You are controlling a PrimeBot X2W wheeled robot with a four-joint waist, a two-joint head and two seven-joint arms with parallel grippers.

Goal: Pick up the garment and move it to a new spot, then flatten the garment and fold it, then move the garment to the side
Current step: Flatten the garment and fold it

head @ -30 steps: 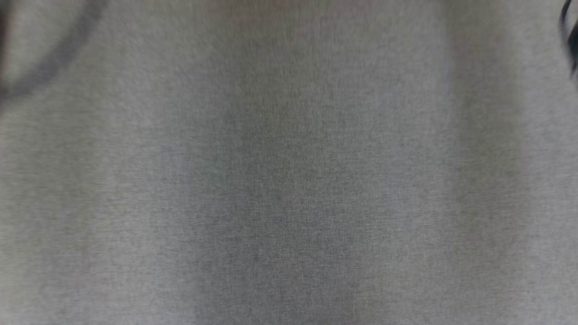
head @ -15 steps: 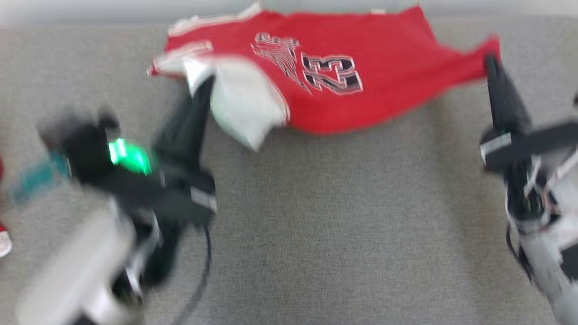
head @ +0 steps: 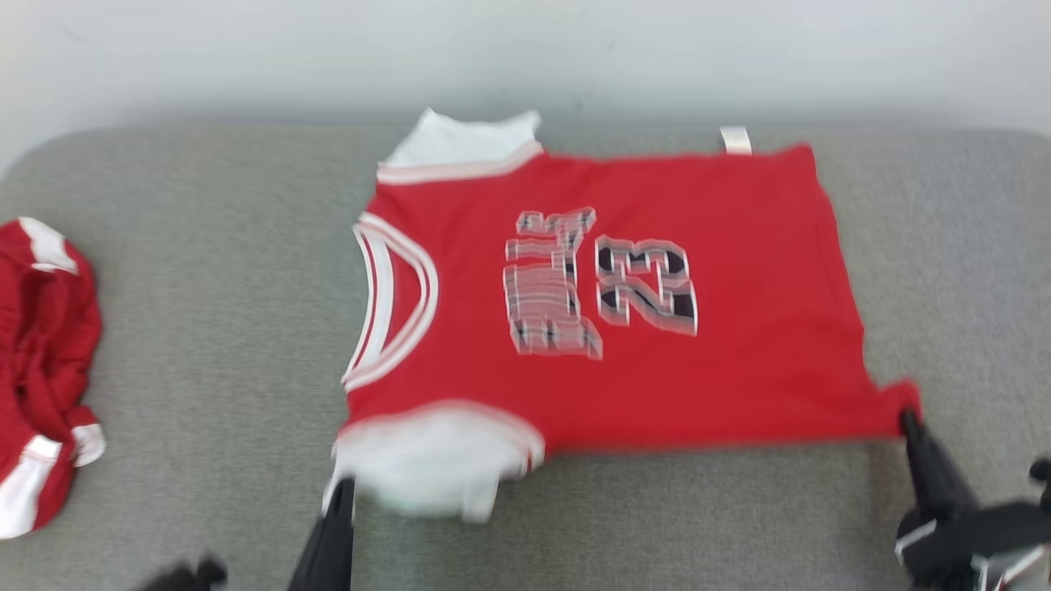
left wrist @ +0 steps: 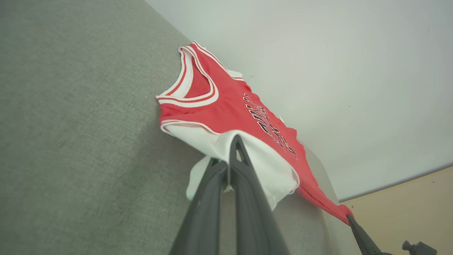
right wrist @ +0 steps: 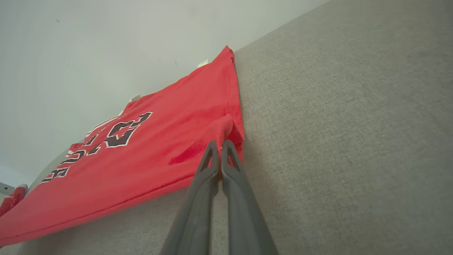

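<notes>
At about 7 o'clock in the head view, nearest the robot, the left end effector (head: 342, 492) is clamped shut on the white shoulder panel (head: 435, 460) of the jersey; the left wrist view shows that white cloth pinched between its dark fingers (left wrist: 244, 166). At about 4 o'clock the right end effector (head: 908, 420) is closed on the jersey's near hem corner, and the right wrist view shows red cloth bunched at its tips. The red jersey (head: 739, 328) lies spread across the middle of the grey bench (head: 205, 328), stretched between the two grips, with its neckline (head: 394, 304) toward 9 o'clock, the number 23 (head: 644, 283) at the centre and its hem toward 3 o'clock. A second red and white garment (head: 41, 345) lies crumpled at 9 o'clock, well apart from the jersey. At 12 o'clock, beyond the bench's far edge, stands a pale wall (head: 525, 49).
</notes>
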